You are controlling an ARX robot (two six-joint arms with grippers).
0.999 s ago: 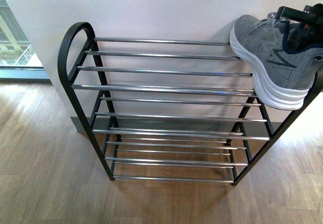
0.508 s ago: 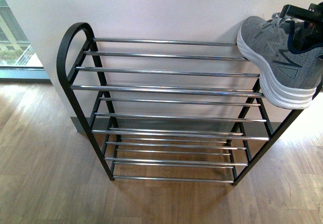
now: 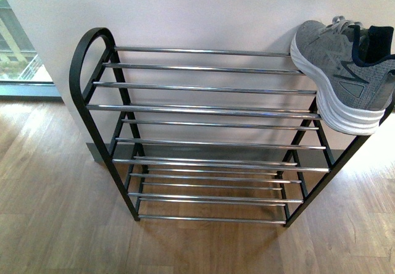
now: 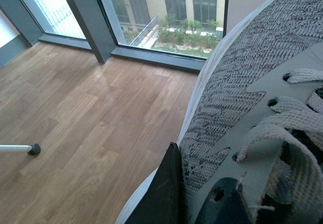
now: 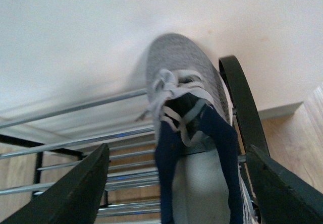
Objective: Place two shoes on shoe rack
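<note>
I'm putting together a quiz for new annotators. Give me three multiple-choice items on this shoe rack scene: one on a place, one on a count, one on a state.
1. Where on the shoe rack does the grey sneaker sit?
A) top tier, right end
B) bottom tier, middle
C) on the floor beside it

2. How many shoes are on the rack in the front view?
A) none
B) one
C) three

3. How do the jaws of the right gripper stand?
A) shut on the laces
B) open, one on each side of the sneaker
C) out of sight

Answers:
1 A, its white sole rests on the top rods by the right end of the frame.
2 B, only that sneaker shows on the rods.
3 B, the right wrist view shows a gap between each jaw and the shoe.
</note>
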